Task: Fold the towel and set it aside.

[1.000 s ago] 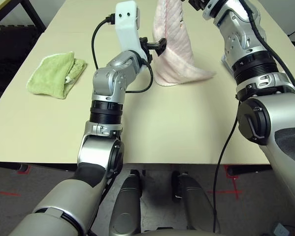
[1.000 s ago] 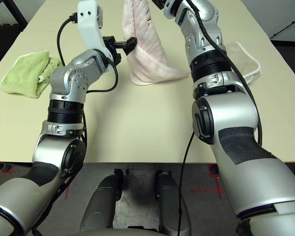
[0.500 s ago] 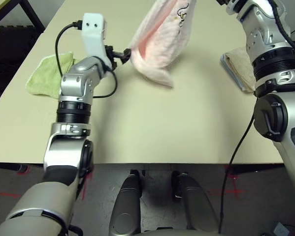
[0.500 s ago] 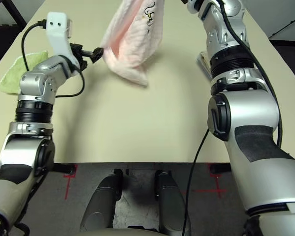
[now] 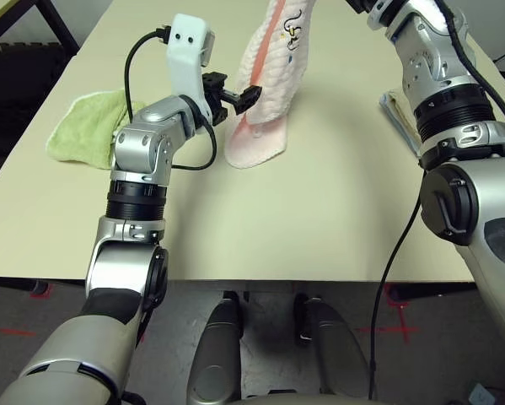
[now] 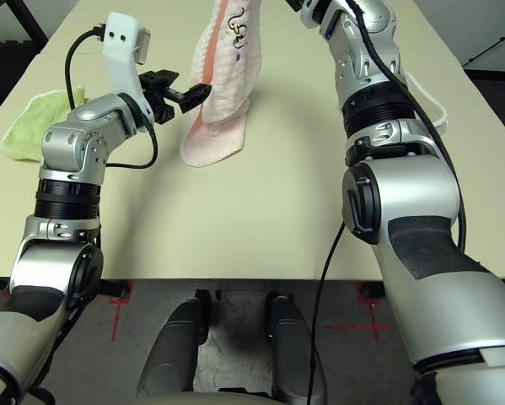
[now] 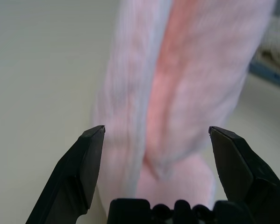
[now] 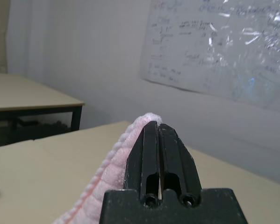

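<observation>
- A pale pink towel (image 5: 269, 76) hung in a long, narrow drape over the middle of a beige table (image 5: 303, 211), and its lower end rested in a small fold on the tabletop.
- The towel's top edge was pinched by the right gripper (image 8: 157, 128), whose two black fingers were pressed together on the cloth high above the table.
- A small dark embroidered mark (image 6: 237, 24) showed near the upper part of the hanging towel.
- The left gripper (image 5: 239, 94) sat beside the towel at about mid-height, with its fingers spread wide apart and nothing held between them.
- In the left wrist view, the towel filled the gap ahead of the two spread fingers (image 7: 86, 158).
- A light green towel (image 5: 88, 126) lay crumpled on the table on the robot's left, well apart from the pink one.
- A beige towel with white edging (image 6: 425, 97) lay on the robot's right, partly hidden behind the right arm.
</observation>
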### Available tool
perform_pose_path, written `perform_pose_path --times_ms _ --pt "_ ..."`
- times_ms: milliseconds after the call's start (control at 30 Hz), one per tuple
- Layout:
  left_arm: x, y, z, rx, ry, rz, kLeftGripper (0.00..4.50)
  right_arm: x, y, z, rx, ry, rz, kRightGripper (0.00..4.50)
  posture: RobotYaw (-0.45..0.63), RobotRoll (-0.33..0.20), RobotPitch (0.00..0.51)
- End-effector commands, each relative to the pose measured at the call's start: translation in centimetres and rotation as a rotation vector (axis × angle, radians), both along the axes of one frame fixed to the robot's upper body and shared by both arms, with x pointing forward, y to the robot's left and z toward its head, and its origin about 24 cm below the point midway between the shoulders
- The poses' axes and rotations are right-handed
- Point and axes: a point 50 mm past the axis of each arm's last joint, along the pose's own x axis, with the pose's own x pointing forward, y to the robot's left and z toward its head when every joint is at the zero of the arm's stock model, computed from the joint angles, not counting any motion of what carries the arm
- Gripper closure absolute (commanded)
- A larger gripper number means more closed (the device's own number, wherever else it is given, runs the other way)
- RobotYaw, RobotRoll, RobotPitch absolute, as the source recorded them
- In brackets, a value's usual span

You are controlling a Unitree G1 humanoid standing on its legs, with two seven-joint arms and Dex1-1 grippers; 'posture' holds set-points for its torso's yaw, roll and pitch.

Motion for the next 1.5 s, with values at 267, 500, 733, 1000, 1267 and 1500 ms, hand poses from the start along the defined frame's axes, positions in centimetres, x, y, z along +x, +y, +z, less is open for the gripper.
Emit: perform_pose_path --times_ms 267,500,733,1000,1267,1500 --pt "1.7 0.6 -2.4 0.104 -0.017 0.14 0.0 -0.6 -0.6 1.9 0.041 -0.05 -0.007 4.47 0.05 0.0 0.207" --pt "2.2 3.2 -3.6 0.191 -0.014 0.188 0.0 -0.8 -2.6 2.9 0.077 -0.072 -0.081 4.47 0.04 0.0 0.208" --pt "2.0 6.0 -3.6 0.253 -0.025 0.222 0.0 -0.6 -3.5 2.6 0.08 -0.067 -0.114 4.47 0.04 0.0 0.206" --pt "0.9 7.8 -2.8 0.241 0.032 0.097 0.0 -0.1 -3.7 1.4 0.072 -0.028 -0.125 4.47 0.05 0.0 0.208" --pt "-0.8 6.4 -2.6 0.105 0.176 -0.108 0.0 0.1 -2.7 0.7 0.069 -0.009 -0.088 4.47 0.05 0.0 0.213" --pt "-2.3 6.6 -1.8 0.065 0.254 -0.18 0.0 0.2 -2.2 0.4 0.064 0.0 -0.069 4.47 0.05 0.0 0.213"
